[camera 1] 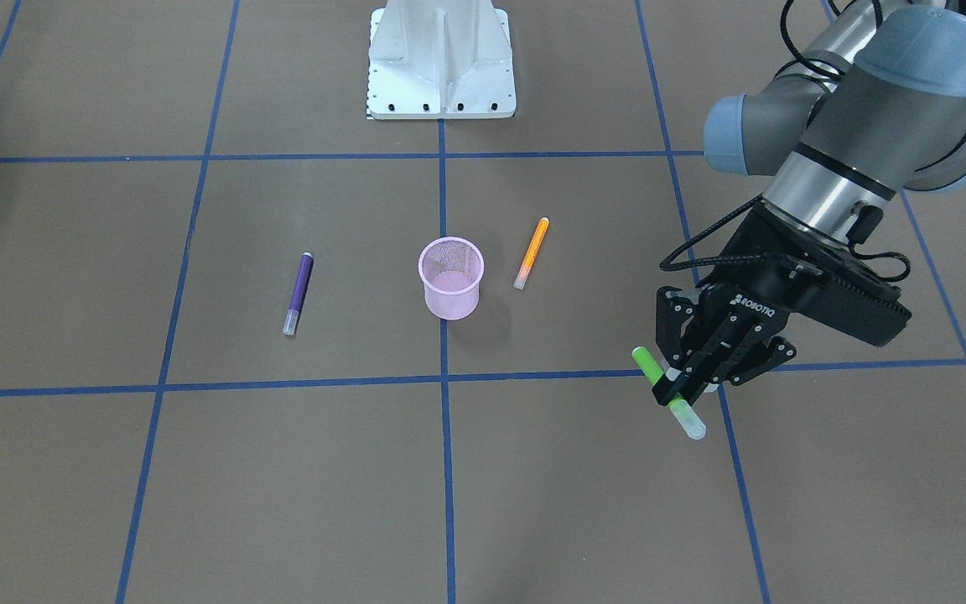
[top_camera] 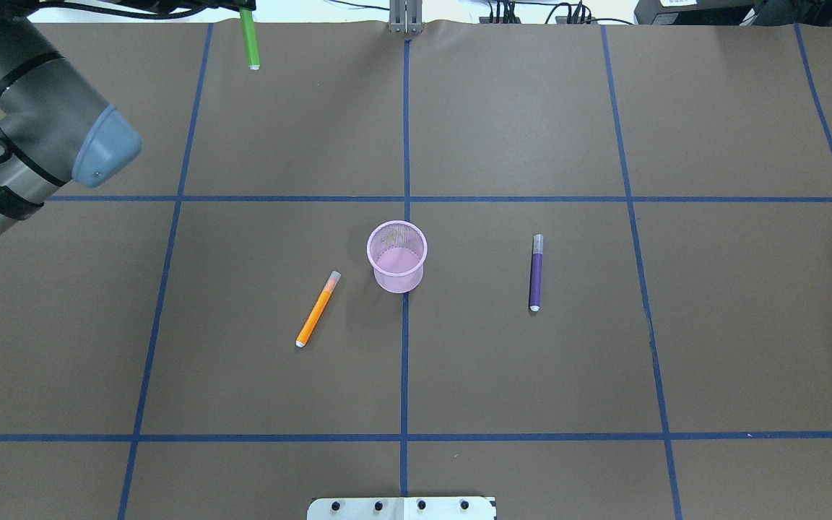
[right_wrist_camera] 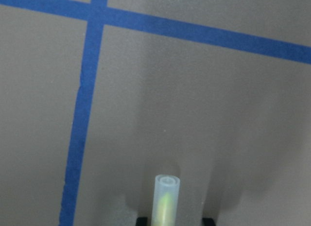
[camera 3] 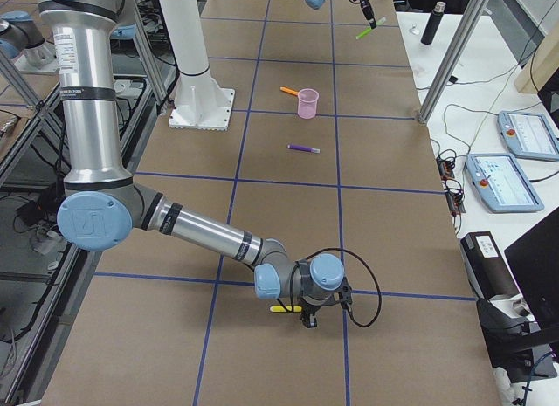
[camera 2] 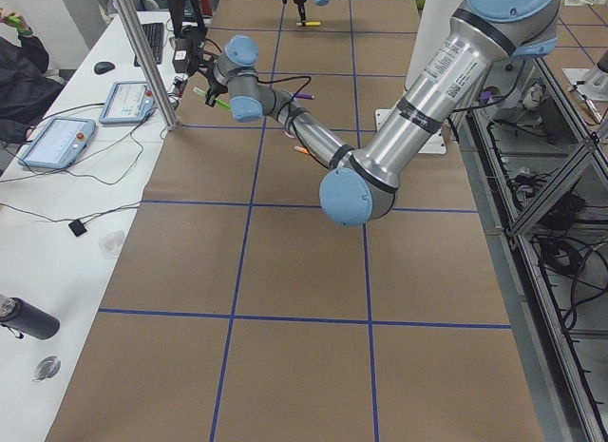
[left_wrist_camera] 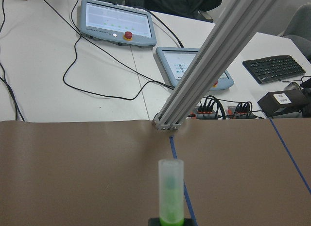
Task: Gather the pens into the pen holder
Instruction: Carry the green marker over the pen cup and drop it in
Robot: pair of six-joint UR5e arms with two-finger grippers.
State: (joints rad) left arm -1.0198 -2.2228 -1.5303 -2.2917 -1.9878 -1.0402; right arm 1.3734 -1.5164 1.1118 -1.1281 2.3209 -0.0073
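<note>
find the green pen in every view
front-facing: green pen lower right, in the left claw
overhead: green pen at top edge, left of centre
exterior left: green pen upper left
exterior right: green pen at top, right of centre
left wrist: green pen bottom centre
right wrist: not in it
landmark: pink pen holder, in front-facing, overhead, exterior right

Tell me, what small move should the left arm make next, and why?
Probably carry the green pen sideways toward the pink cup: the left gripper grips it above the table, well away from the cup, which stands upright.
</note>
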